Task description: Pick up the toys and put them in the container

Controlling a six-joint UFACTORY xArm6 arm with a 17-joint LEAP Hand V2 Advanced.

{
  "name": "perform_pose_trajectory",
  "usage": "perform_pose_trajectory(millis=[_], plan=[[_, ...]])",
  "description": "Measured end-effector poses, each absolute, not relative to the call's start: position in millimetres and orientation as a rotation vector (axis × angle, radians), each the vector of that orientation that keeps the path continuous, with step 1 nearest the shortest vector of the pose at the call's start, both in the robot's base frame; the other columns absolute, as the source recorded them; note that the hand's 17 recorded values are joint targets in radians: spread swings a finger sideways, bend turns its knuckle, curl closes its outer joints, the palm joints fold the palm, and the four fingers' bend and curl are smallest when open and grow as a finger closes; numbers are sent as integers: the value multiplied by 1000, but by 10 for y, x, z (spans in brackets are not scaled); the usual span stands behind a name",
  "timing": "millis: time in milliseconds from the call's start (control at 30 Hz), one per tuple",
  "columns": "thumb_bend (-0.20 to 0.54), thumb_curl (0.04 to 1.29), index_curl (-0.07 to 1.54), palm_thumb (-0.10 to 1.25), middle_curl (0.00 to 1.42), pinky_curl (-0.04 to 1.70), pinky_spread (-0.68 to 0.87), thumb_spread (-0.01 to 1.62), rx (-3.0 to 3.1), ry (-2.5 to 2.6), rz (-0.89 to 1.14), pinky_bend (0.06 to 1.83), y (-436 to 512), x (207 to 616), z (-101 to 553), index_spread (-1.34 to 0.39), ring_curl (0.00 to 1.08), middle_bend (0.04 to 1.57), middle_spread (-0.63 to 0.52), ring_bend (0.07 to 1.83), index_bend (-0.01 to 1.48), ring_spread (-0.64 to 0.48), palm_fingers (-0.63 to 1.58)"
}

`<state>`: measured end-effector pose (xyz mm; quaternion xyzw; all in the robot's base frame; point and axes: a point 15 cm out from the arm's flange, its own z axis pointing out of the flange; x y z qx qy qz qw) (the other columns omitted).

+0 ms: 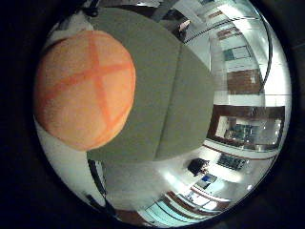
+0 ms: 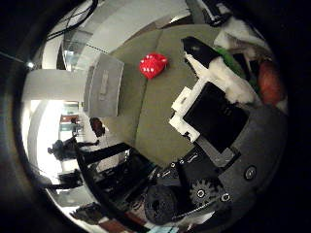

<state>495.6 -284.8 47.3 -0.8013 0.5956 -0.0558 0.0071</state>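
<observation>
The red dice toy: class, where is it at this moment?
In the thumb side palm view the red dice toy lies on the olive-green table, apart from the grey container nearby and beyond the hand.

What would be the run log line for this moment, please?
hand: grip state unclear | orange toy: close to palm | red dice toy: on olive-green surface | grey container: beside dice, on surface

Both palm cameras look out over the olive table (image 1: 181,95), the little-finger one close against an orange toy (image 1: 85,89).
</observation>
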Motion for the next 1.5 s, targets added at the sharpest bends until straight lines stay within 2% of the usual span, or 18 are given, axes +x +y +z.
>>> perform_pose_trajectory(millis=[467, 967, 1500], plan=[[-14, 653, 683, 1030, 657, 834, -197, 1030, -2597, 1672, -215, 1370, -1559, 4971, 1756, -165, 799, 1378, -78, 1315, 1249, -224, 1152], [-14, 662, 681, 1028, 650, 856, -199, 1031, -2696, 1418, -221, 1355, 281, 4658, 2318, -165, 811, 1382, -77, 1300, 1246, -229, 1156], [-14, 675, 684, 1035, 645, 862, -199, 1024, -2778, 1238, -157, 1350, 1494, 4093, 2687, -166, 820, 1384, -77, 1293, 1249, -231, 1158]])
